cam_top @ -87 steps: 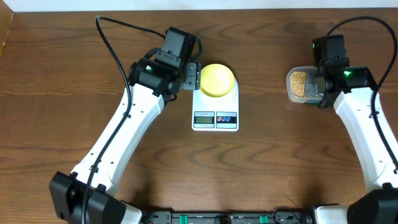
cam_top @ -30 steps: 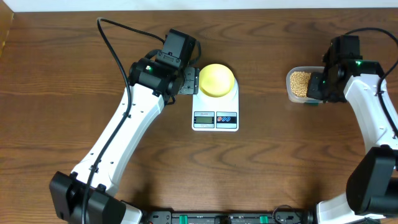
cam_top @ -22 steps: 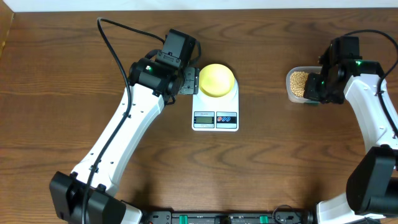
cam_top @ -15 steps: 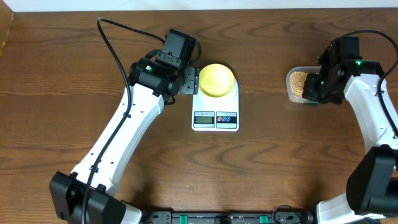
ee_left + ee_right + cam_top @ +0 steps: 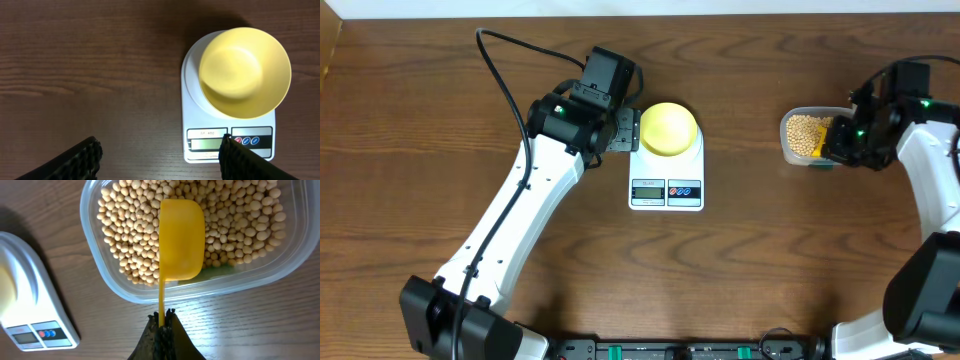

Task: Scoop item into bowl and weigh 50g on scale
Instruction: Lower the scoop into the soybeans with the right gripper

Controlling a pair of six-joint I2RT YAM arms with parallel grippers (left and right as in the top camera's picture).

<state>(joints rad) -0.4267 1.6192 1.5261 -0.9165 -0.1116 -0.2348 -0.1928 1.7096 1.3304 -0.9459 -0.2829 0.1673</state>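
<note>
Right tool (image 5: 163, 330): clamping tight on the scoop (image 5: 181, 240) handle
Scoop: hanging over the beans (image 5: 125, 235), its handle crossing the tub (image 5: 150, 294) rim
Tub: sitting on the surface (image 5: 90, 65), well apart from the scale (image 5: 200, 125)
Bowl (image 5: 245, 72): sitting on the scale, leaving its display clear
Left tool (image 5: 160, 162): standing wide, gripping nothing, hovering just beside the scale

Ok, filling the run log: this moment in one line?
right gripper shut on scoop over beans | left gripper open | bowl empty on scale
</note>
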